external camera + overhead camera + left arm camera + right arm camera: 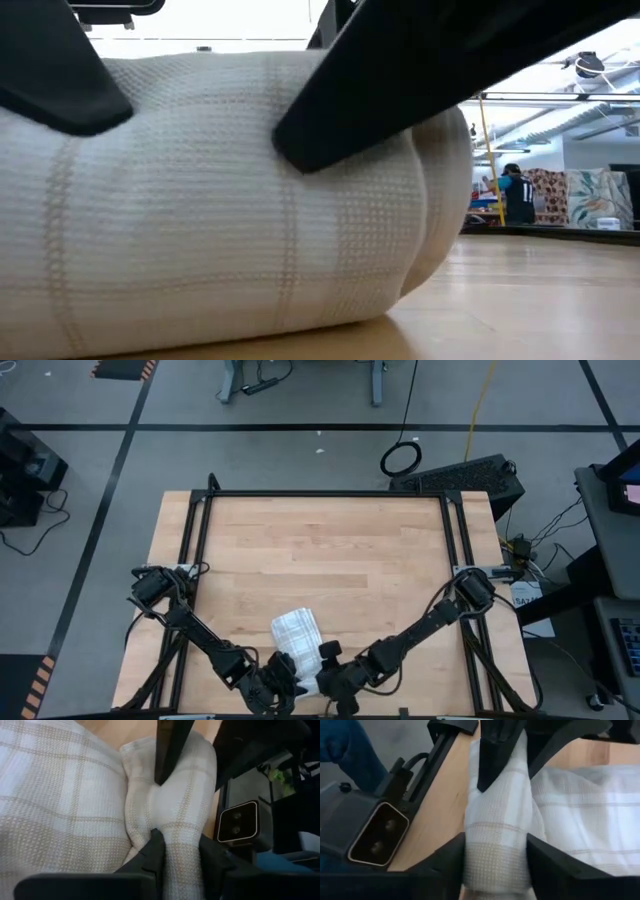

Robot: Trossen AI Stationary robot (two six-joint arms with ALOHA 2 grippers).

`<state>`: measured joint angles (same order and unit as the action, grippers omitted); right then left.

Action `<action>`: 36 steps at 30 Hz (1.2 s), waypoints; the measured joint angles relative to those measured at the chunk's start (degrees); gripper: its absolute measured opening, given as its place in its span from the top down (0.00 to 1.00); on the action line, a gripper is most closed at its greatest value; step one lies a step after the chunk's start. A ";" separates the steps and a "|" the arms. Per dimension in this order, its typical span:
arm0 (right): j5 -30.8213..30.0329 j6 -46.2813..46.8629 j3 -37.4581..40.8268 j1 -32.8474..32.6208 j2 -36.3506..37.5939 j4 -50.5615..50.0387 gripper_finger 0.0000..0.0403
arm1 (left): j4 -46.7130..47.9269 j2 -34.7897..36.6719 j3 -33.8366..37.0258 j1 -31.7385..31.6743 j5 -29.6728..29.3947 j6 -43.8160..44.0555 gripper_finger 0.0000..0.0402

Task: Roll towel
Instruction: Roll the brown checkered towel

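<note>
Both arms meet at the near edge of the wooden table (330, 550), where the towel (297, 632) — white with a faint check — lies partly rolled. The left gripper (180, 852) pinches the rolled end of the cloth between its dark fingers (152, 852). Opposite it, the right gripper (495, 852) straddles the same roll, fingers (447, 857) against both sides of the fabric. Seen from table height, the roll fills the foreground — a person (517, 195) stands far back in the room.
</note>
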<state>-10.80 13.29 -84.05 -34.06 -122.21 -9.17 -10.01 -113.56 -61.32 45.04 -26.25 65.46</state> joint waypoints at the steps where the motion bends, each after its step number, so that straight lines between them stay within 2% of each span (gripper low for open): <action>1: 0.57 0.64 -0.02 0.29 0.00 0.03 0.61 | 0.02 0.00 0.00 0.00 -0.01 -0.35 0.79; 3: 1.59 2.49 -0.02 0.81 0.00 0.02 0.69 | 0.03 0.00 0.00 0.00 -0.03 -2.25 0.79; 8: 8.70 4.17 -0.02 2.42 0.00 0.28 0.90 | 0.15 0.06 0.04 0.12 -0.06 -4.74 0.78; 13: 16.20 7.42 -0.04 4.62 0.00 0.55 0.91 | 1.91 2.44 0.15 0.64 2.99 -8.40 0.70; 20: 25.47 13.69 -0.04 8.32 0.00 -0.27 0.88 | 19.03 11.90 0.20 2.26 3.29 -10.03 0.47; 22: 25.75 14.72 -0.03 9.33 0.00 -0.58 0.88 | 20.36 14.46 0.22 3.09 -0.24 -10.36 0.43; 25: 26.43 16.46 -0.02 10.55 -0.31 -0.50 0.89 | 15.37 15.53 0.13 5.96 -10.79 -16.64 0.39; 27: 26.41 17.70 -0.02 10.96 -0.46 -0.40 0.89 | 10.14 14.03 0.13 8.18 -17.51 -23.79 0.38; 31: 26.59 20.39 -0.04 11.58 -1.66 0.18 0.89 | 1.88 7.94 0.13 10.85 -26.70 -36.76 0.38; 33: 26.76 21.41 -0.13 11.80 -2.62 1.09 0.89 | -1.95 4.69 0.10 11.28 -29.21 -40.96 0.38; 36: 26.71 23.45 -0.17 11.87 -4.03 3.22 0.89 | -4.86 0.52 0.11 11.45 -29.58 -43.63 0.38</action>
<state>15.92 36.73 -84.23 -22.20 -126.24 -5.95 -14.87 -113.03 -61.21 56.48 -55.83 21.83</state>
